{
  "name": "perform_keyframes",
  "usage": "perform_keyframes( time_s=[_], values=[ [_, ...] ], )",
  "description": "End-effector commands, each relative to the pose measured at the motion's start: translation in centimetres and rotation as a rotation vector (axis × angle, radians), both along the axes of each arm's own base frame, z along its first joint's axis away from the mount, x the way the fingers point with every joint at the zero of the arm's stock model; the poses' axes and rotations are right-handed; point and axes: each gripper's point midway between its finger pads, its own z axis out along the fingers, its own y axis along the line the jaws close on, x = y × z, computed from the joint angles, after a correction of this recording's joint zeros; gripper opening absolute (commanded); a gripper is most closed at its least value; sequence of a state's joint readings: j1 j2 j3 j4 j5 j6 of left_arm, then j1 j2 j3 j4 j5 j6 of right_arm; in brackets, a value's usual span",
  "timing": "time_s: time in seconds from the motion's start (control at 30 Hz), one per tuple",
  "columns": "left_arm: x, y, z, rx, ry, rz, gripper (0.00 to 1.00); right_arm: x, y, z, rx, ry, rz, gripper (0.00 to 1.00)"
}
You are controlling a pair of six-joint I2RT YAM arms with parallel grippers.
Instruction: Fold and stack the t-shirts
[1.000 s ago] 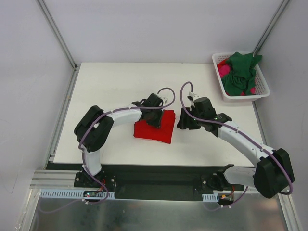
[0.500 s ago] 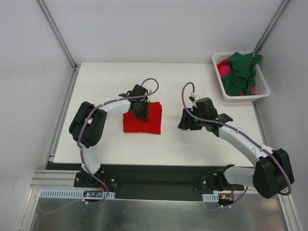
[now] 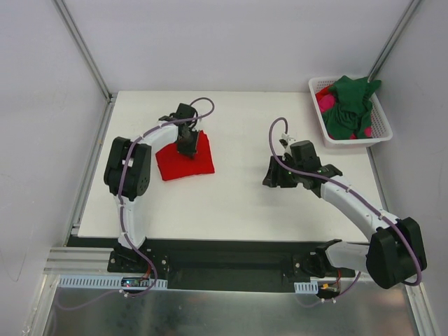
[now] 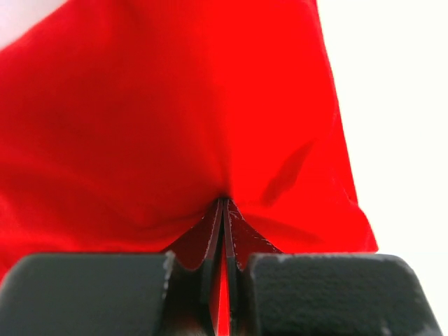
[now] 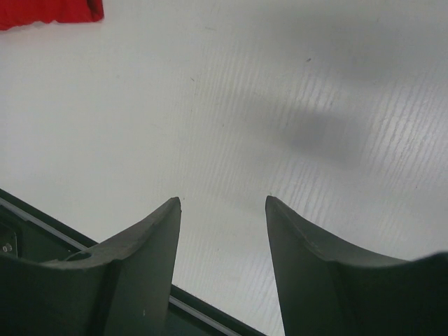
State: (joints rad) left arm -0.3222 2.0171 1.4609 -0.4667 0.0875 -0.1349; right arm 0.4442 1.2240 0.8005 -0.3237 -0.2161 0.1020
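Overhead, my left gripper [image 3: 186,145] presses on the folded red t-shirt [image 3: 175,164] and slides it; the green t-shirt [image 3: 350,105] in the basket [image 3: 353,142] lies beyond my right gripper [image 3: 274,176], the nearer arm. Left wrist: jaws shut on red cloth. Right wrist: jaws parted, empty.

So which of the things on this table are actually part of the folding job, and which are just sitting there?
Part of the job:
- red t-shirt, folded, pressed and slid by the left gripper
- dark green t-shirt, heaped in the basket
- magenta-pink t-shirt, under the green one

Just there:
- white slotted basket, at the far right corner of the table
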Motion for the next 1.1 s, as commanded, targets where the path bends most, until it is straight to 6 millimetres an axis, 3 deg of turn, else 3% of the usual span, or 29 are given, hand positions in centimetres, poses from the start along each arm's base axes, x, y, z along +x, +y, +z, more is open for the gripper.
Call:
perform_keyframes(
  time_s=[0.0, 0.23, 0.4, 0.53, 0.63, 0.73, 0.77, 0.9, 1.0, 1.07],
  values=[
    [1.0, 3.8, -1.5, 0.132, 0.051, -0.042, 0.0, 0.6, 0.0, 0.7, 0.019, -0.026, 0.014, 0.55],
    [2.5, 7.2, -2.5, 0.196, 0.069, -0.126, 0.0, 1.3, 0.0, 0.2, 0.02, -0.007, 0.012, 0.55],
    [4.0, 8.3, -1.6, 0.188, 0.04, -0.131, 0.0, 1.7, -0.1, 0.0, 0.021, -0.001, 0.009, 0.55],
    [4.2, 6.7, 0.2, 0.115, 0.009, -0.141, 0.0, 1.6, 0.0, -0.1, 0.021, 0.005, 0.008, 0.55],
    [3.8, 4.8, 3.2, 0.046, -0.047, -0.156, 0.0, 1.6, 0.0, -0.1, 0.025, 0.007, 0.006, 0.55],
    [3.7, 3.2, 7.4, -0.003, -0.132, -0.162, 0.02, 1.5, 0.2, 0.0, 0.037, 0.008, 0.009, 0.55],
    [3.5, 2.7, 9.6, -0.026, -0.178, -0.161, 0.02, 1.5, 0.2, -0.1, 0.039, 0.009, 0.011, 0.55],
    [2.1, 0.2, 14.2, -0.155, -0.254, -0.148, 0.02, 1.4, 0.2, 0.1, 0.047, 0.006, 0.009, 0.55],
    [-0.2, -1.0, 14.6, -0.214, -0.231, -0.115, 0.0, 1.3, 0.2, 0.3, 0.052, 0.0, 0.009, 0.55],
    [-2.1, -1.6, 13.4, -0.226, -0.196, -0.1, 0.0, 1.2, 0.3, 0.3, 0.055, -0.004, 0.013, 0.55]
  ],
)
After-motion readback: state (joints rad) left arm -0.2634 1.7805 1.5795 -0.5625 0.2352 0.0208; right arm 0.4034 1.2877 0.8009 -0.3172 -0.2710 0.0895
